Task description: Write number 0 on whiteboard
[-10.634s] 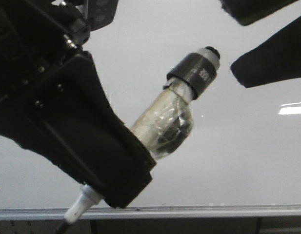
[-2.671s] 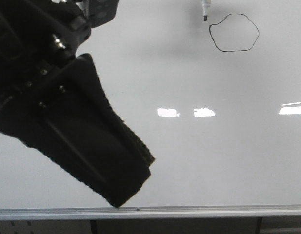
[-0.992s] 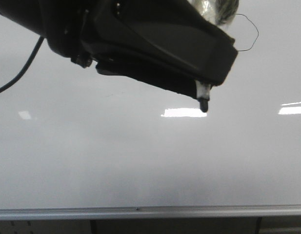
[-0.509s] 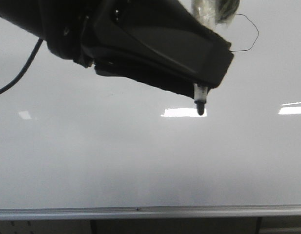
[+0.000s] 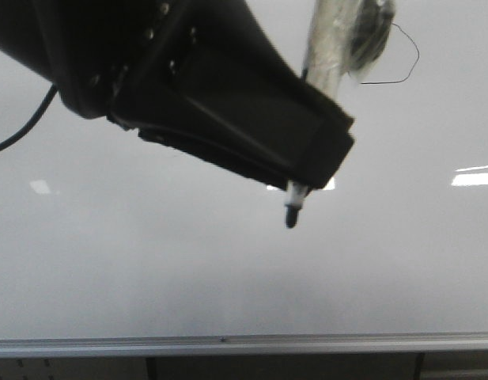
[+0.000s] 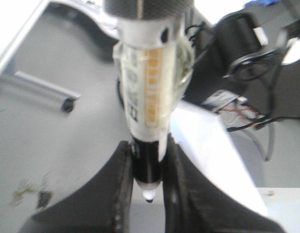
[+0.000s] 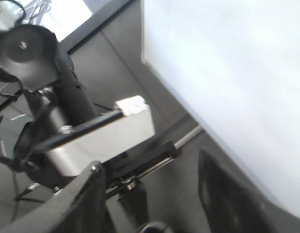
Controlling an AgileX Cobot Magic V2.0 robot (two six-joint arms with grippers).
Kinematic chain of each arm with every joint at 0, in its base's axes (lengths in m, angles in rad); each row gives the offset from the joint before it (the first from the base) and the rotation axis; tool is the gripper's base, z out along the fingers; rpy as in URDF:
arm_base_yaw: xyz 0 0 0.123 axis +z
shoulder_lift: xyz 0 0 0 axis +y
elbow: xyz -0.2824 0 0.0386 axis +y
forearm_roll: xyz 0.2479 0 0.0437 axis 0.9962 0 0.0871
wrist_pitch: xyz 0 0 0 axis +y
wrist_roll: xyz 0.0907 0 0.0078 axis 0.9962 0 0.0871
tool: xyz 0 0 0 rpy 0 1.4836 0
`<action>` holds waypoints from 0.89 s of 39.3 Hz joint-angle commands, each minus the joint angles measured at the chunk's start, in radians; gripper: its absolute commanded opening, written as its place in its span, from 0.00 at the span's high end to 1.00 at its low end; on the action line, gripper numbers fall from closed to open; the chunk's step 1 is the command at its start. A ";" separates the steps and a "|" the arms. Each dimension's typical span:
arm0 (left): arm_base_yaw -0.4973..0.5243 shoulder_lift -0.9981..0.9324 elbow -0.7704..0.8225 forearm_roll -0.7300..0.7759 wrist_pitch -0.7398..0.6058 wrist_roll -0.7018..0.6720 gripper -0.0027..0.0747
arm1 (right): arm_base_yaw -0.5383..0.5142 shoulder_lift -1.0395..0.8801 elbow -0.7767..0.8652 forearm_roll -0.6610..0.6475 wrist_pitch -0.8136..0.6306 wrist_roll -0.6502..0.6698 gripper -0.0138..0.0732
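While the left end effector [image 5: 295, 198] pinches a marker [image 6: 149, 97] between its two dark fingers [image 6: 113, 194], the number 0 [image 5: 402, 59] lies up and to the right of the marker's tip [image 5: 291, 218] in the front view, well apart from it and partly hidden behind the marker's wrapped barrel. Only the right-hand arc of the loop shows, a thin black line high on the whiteboard [image 5: 228, 277]. The marker's long axis runs steeply, from upper right down to lower left, with the tip pointing down toward the silver rail [image 5: 244, 343]. Whether the tip touches the board cannot be told from these views (it looks lifted off, I judge). The visible arc gives the loop no clear heading, and its hidden part leaves its longer axis unsettled. The left arm is clearly the nearer one. The right end effector [image 7: 150, 204] has its fingers spread and holds nothing, facing the board's edge from the side.
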 commanded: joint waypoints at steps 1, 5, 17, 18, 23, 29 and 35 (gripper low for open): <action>0.036 -0.033 -0.031 0.077 -0.087 -0.116 0.99 | -0.005 -0.097 -0.024 -0.006 -0.083 -0.018 0.32; 0.105 -0.033 -0.031 0.247 -0.163 -0.290 0.99 | -0.005 -0.195 0.032 -0.067 -0.185 -0.018 0.32; 0.384 -0.037 -0.031 0.631 -0.231 -0.670 0.99 | -0.005 -0.555 0.355 -0.104 -0.534 -0.018 0.33; 0.409 -0.037 -0.031 0.657 -0.236 -0.693 0.99 | -0.005 -0.586 0.384 -0.104 -0.557 -0.018 0.35; 0.514 -0.037 -0.031 0.810 -0.258 -0.813 0.99 | -0.005 -0.707 0.499 -0.104 -0.607 -0.018 0.53; 0.633 -0.037 -0.031 0.962 -0.267 -0.932 0.99 | -0.005 -0.819 0.595 -0.104 -0.603 -0.018 0.79; 0.749 -0.037 -0.031 0.999 -0.340 -0.952 0.99 | -0.005 -0.855 0.624 -0.104 -0.605 -0.018 0.91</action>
